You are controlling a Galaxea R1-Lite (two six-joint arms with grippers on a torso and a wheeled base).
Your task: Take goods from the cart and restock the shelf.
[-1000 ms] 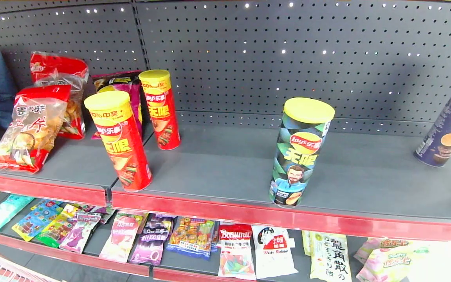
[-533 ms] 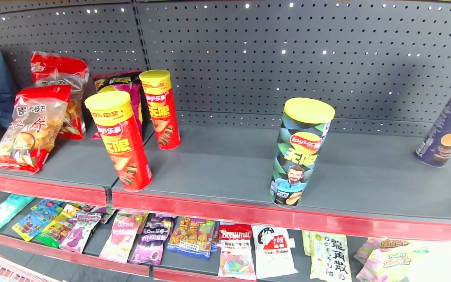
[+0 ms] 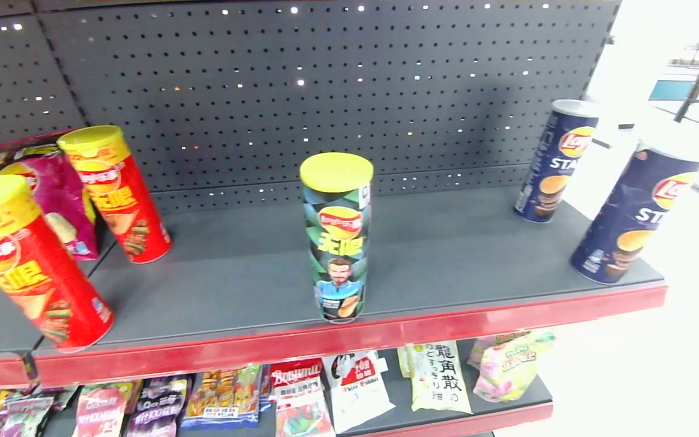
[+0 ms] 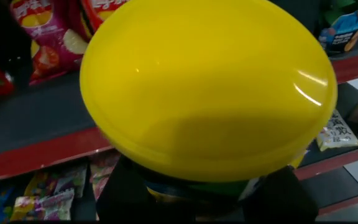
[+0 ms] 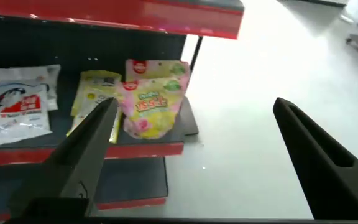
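In the left wrist view a chip can with a big yellow lid point(image 4: 207, 84) stands close up, and my left gripper point(image 4: 201, 198) is shut on its body below the lid, in front of the shelf's red edge point(image 4: 36, 158). My right gripper point(image 5: 194, 106) hangs open with nothing between its fingers, low beside the shelf's right end. On the grey shelf point(image 3: 446, 261) a green can point(image 3: 337, 237) stands near the front. Two red cans point(image 3: 116, 194) point(image 3: 28, 267) are to its left and two dark blue cans point(image 3: 553, 161) point(image 3: 634, 212) to its right.
A purple chip bag point(image 3: 61, 194) leans behind the red cans. Candy and snack bags point(image 3: 440, 376) lie on the lower shelf point(image 5: 135, 149). Pegboard backs the shelf. Bare shelf surface lies on both sides of the green can. Pale open floor point(image 5: 278, 124) lies right of the shelf end.
The head camera has swung to the right, so the shelf's right end and both blue cans now show fully. The goods on the shelf stand where they were.
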